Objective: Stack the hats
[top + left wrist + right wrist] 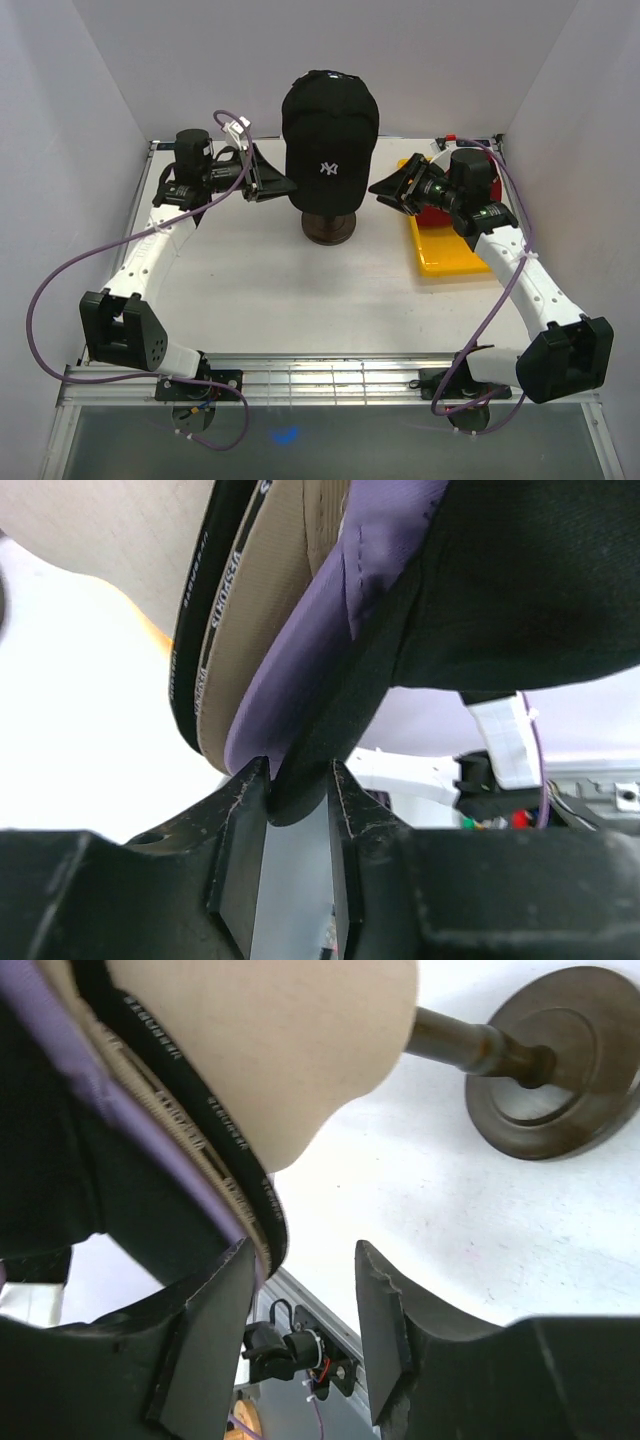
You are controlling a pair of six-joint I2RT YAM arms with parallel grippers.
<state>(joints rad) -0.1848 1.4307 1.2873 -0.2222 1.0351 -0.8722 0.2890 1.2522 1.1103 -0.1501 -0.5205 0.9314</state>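
Note:
A beige mannequin head (330, 205) on a dark round base (328, 232) wears a stack of hats, with the black "NY" cap (328, 130) outermost. In the left wrist view the layered rims show: black (200, 630), tan (260, 600), lavender (330, 630) and the black "NY" cap (520, 580). My left gripper (288, 186) (300, 780) is partly open at the outer black cap's lower edge. My right gripper (382, 190) (305, 1260) is open at the stack's right side, its left finger touching the rims (200, 1110). The red cap (432, 212) lies in a yellow tray, mostly hidden by my right arm.
The yellow tray (445, 255) sits at the right behind my right wrist. White walls enclose the table on three sides. The stand's base also shows in the right wrist view (555, 1060). Purple cables loop off both arms.

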